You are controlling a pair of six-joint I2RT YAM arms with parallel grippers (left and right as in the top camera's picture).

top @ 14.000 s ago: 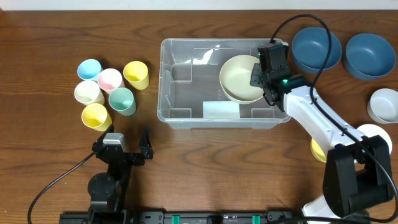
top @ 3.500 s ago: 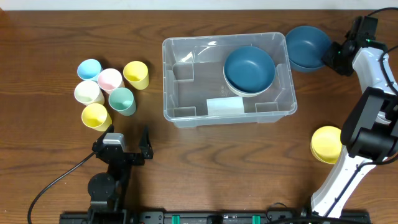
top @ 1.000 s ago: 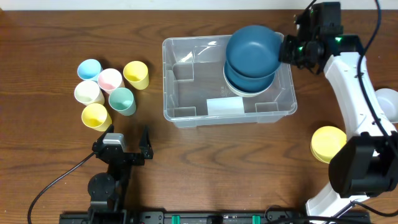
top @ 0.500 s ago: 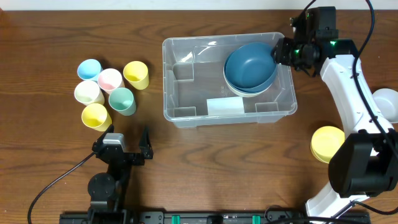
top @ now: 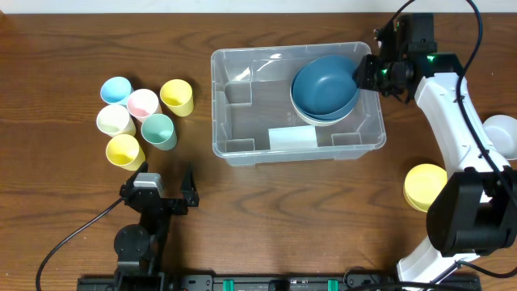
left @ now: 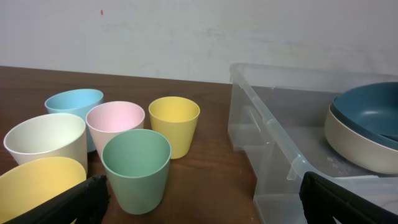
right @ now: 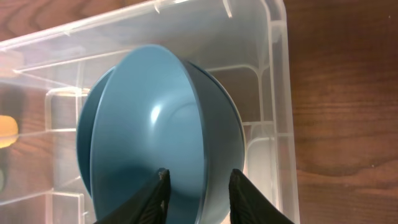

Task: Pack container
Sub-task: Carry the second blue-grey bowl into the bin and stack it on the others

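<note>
The container [top: 242,55] is a clear bin in mid-table; its rim [right: 277,74] also shows in the right wrist view. A cream bowl [top: 308,120] lies inside at the right. Two blue bowls are nested on it, the upper blue bowl [top: 323,85] [right: 149,124] tilted on the lower blue bowl [right: 225,127]. My right gripper [top: 361,74] [right: 200,183] is open. Its fingers straddle the upper bowl's rim, one inside and one outside, with gaps on both sides. My left gripper [top: 167,172] [left: 205,199] rests wide open at the front left, holding nothing.
Several pastel cups [top: 144,105] stand left of the bin, the front yellow cup nearest my left gripper. A yellow bowl [top: 426,186] and a white bowl [top: 502,133] sit on the table at the right. The right arm reaches over the bin's right edge.
The upper blue bowl came down from above the bin onto the stack. My right jaws loosened from its rim. The left arm has not moved.
</note>
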